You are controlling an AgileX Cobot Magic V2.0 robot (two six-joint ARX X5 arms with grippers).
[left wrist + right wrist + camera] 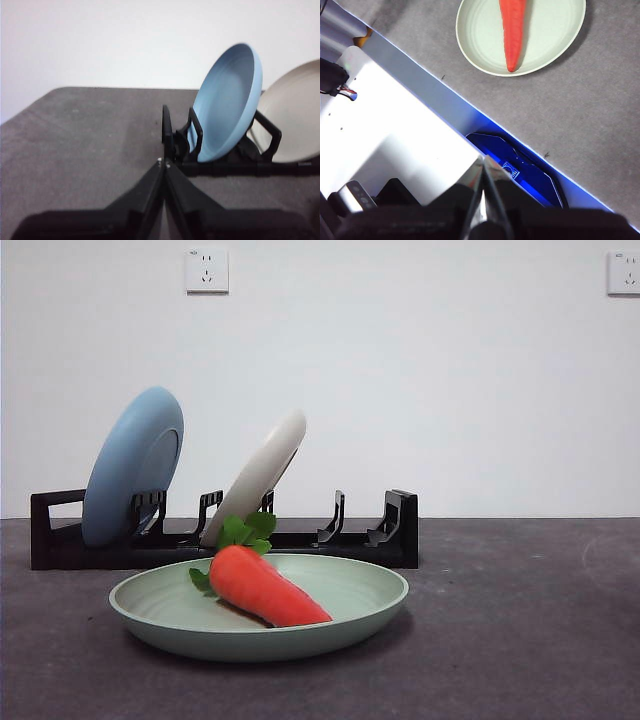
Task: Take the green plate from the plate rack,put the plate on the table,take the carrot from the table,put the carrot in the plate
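The green plate (350,600) lies flat on the dark grey table (520,640) in front of the black plate rack (400,530). The carrot (265,587) lies in the plate, its leafy top toward the rack. The right wrist view shows the plate (550,45) and the carrot (512,35) from above. My left gripper (164,162) is shut and empty, near the rack's end (167,130). My right gripper (483,160) is shut and empty, back over the table's edge, away from the plate. Neither gripper shows in the front view.
A light blue plate (132,465) and a cream-white plate (258,475) lean in the rack. They also show in the left wrist view, blue (227,102) and cream (295,117). A white base (385,130) and a blue panel (520,167) lie beyond the table's edge.
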